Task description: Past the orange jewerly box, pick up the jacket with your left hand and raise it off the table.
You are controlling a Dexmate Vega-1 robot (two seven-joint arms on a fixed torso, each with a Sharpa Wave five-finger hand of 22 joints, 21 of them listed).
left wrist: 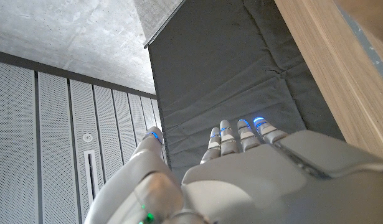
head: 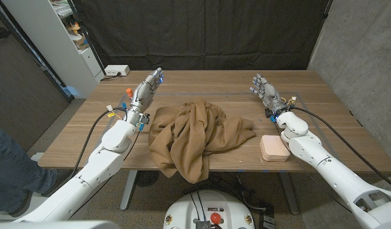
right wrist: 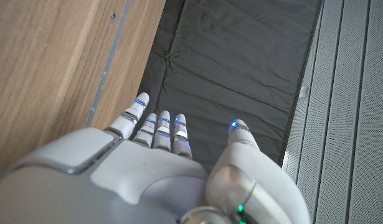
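A black curtain (head: 201, 32) hangs behind the wooden table (head: 335, 121), with a concrete wall (head: 360, 44) at three o'clock. The brown jacket (head: 195, 137) lies crumpled mid-table, its lower folds draping over the near edge. A pale box (head: 274, 147), seemingly the jewelry box, sits at four o'clock, partly cut off by the right arm. Left hand (head: 146, 90) and right hand (head: 264, 88) hold nothing, fingers extended.

The wooden counter (head: 322, 124) carries a crumpled brown jacket (head: 195, 135) at its middle, one fold hanging over the near edge. A pale orange jewelry box (head: 274, 147) sits near the jacket's right side, seemingly just apart from the cloth.
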